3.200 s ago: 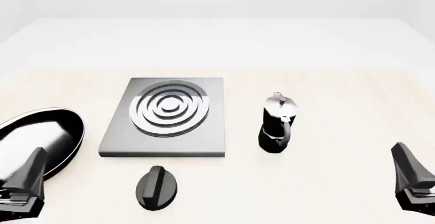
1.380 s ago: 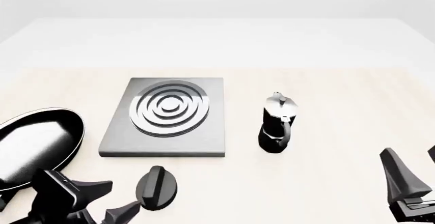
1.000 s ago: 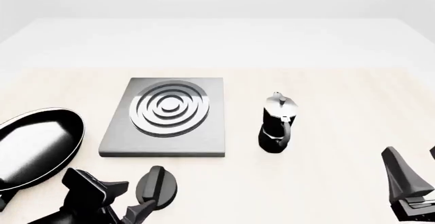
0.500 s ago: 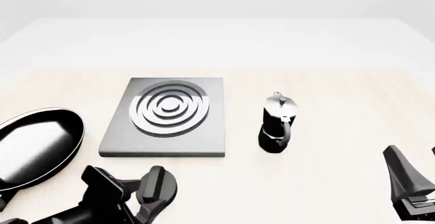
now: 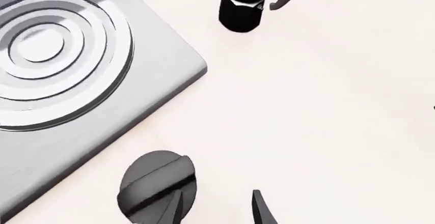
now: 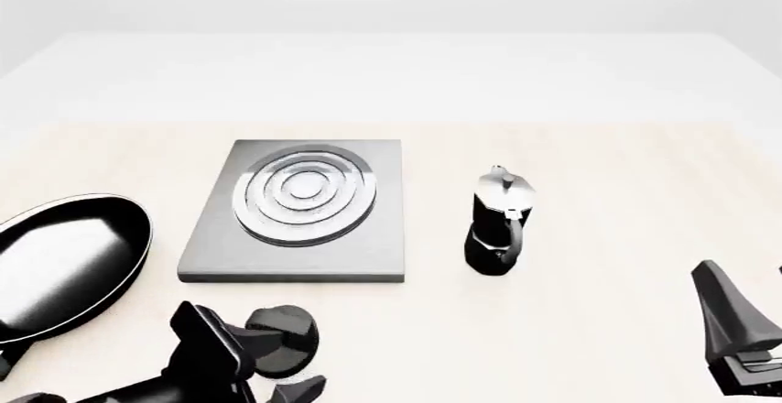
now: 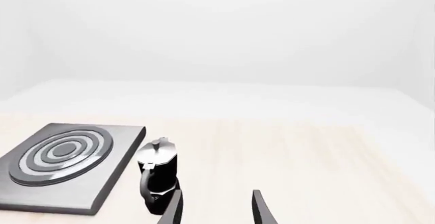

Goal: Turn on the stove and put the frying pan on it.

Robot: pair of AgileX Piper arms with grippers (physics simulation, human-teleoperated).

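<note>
1. The left gripper [image 6: 284,362] sits low at the near edge of the table [image 6: 587,183], its fingers spread apart, one over the edge of the small black oval knob [image 6: 284,337] and the other off to the near side; the left wrist view shows one fingertip [image 5: 178,206] overlapping the knob's edge and the other well clear of it, so no grip is visible.
2. The knob lies flat on the light wooden tabletop, just in front of the stove's near edge and apart from it.
3. The stove [image 6: 299,211], a square brushed-grey slab with raised concentric burner rings, rests flat left of the table's centre, its top bare.
4. The frying pan [image 6: 61,261] lies on the table to the left of the stove, beside it and not touching, its glossy black bowl facing up; the handle end is barely visible at the lower left edge.
5. A black-and-silver moka pot [image 6: 499,224] stands upright to the right of the stove, near it but apart.
6. The right gripper [image 6: 745,325] hangs at the far right, away from every object, its fingers parted and holding nothing.
</note>
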